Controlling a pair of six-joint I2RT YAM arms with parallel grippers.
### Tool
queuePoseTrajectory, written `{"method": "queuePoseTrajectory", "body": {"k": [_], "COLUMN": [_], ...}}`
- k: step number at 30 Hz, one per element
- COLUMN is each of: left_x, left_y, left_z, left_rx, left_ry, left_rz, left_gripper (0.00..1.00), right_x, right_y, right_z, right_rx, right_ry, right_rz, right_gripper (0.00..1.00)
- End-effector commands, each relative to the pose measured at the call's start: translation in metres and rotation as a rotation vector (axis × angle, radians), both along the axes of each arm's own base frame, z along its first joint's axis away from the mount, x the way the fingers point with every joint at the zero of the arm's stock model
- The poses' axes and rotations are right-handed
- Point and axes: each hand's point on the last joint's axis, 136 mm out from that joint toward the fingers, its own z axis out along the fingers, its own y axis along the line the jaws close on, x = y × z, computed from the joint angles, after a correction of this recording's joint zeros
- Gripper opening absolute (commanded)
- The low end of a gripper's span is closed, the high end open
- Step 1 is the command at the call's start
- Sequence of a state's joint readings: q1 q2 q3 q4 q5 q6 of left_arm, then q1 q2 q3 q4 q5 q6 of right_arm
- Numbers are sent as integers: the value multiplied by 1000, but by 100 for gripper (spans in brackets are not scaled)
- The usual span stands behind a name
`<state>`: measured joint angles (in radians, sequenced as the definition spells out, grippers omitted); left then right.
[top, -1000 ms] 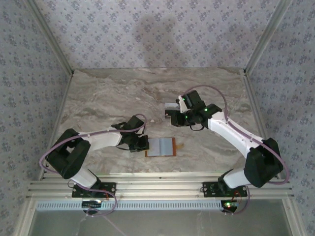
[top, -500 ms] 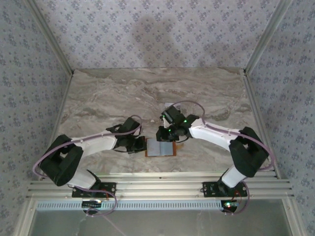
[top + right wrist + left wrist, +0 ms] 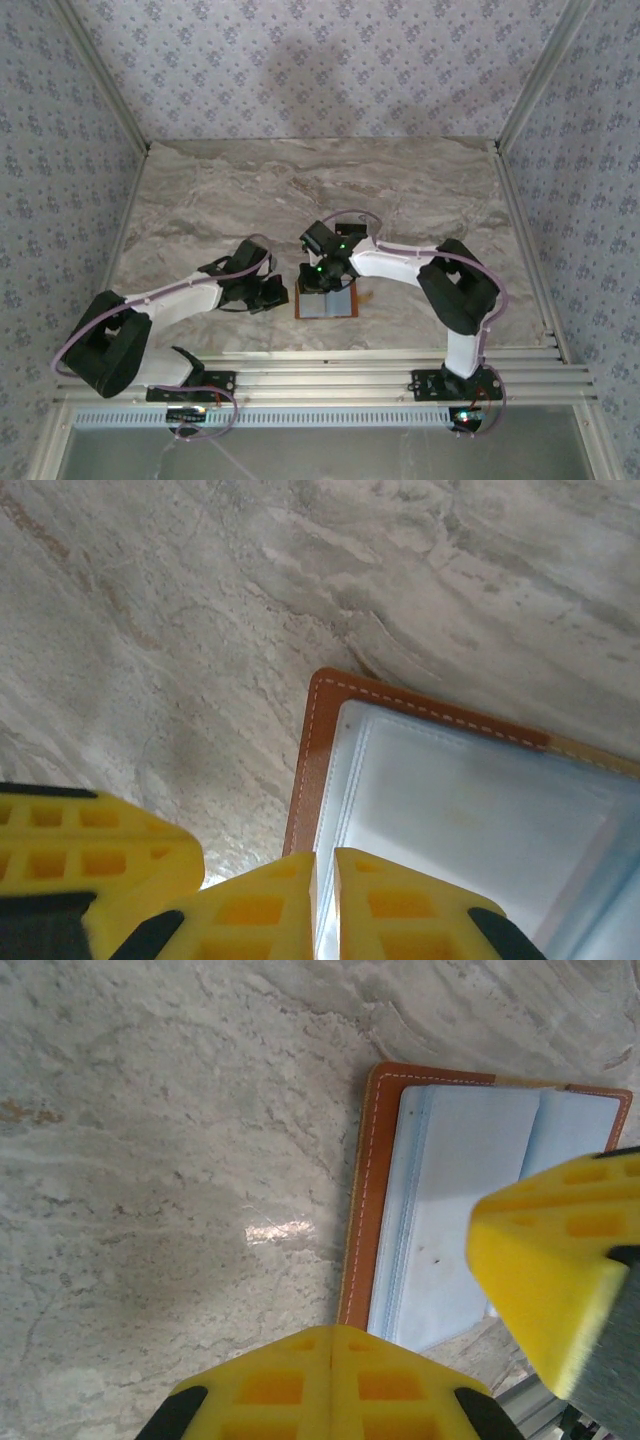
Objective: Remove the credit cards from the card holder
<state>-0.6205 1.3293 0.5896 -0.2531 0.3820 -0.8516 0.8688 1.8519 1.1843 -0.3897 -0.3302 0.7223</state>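
- Currently, the card holder lies open and flat on the marble table, with its grey-blue inner faces up.
- Right gripper: the jaws are narrow, with only a thin slit between them and nothing visibly clamped. The holder's brown stitched edge and the nearer clear pocket lie directly under and just ahead of the fingertips.
- Left gripper: the jaws are pressed fully together and hold nothing. The holder lies just ahead and to the right of the tips. Contact with the brown edge cannot be confirmed.
- Credit cards: whether one sits inside the pale pockets cannot be told, because the sleeves read as a uniform light blue.
- Step in hand, as judged: the right gripper works a card out of the pocket under its tips while the left gripper hovers beside the holder.
- Recommended procedure:
  - Bring the left tips low against the holder's near edge so that the holder cannot slide or lift.
  - Widen the right jaws only enough to straddle one card edge, not the sleeve.
  - Pull along the pocket opening, parallel to the table.
- Risk: a pinch that catches the sleeve lifts the whole holder, and the closely spaced yellow fingers may collide.
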Motion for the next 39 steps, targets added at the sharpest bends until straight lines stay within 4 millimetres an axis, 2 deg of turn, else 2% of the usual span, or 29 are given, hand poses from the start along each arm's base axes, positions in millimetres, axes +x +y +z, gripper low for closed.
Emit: {"method": "queuePoseTrajectory", "body": {"k": [1,11,14,15,16,22,28,33,39], "left_x": [1,7,5,4,3,-1,-8,-12,-14], "left_y": [-4,-24,-27,-28,-29,-31,-22,-16,-15], "left_z": [4,1,-5,-8,-10,-20,-35,-40,-42], "left_rx": [-37,-149,-162,-164,-166,-161,-92,-54,-42], "left_ry": [2,35,62,70,78,111,152,163,172], "left_rz": [9,27,28,26,25,14,8,2,-7], "left_gripper": [7,4,3,3,2,2,1,1,1], "right_x": [-2,-6,-6,-13,-13,-15,-17,-15,-17], "right_y": [2,-8,-8,-16,-17,-18,-23,-36,-41], "right_z": [-2,-16,-18,-28,-29,-33,-35,-33,-28], "right_rx": [-25,-78,-85,-109,-111,-119,-144,-207,-247], "right_ry": [13,23,23,43,43,49,49,28,6], "right_rz": [5,6,4,3,4,2,-2,-6,8], "right_gripper": [14,13,8,8,8,7,7,18,32]}}
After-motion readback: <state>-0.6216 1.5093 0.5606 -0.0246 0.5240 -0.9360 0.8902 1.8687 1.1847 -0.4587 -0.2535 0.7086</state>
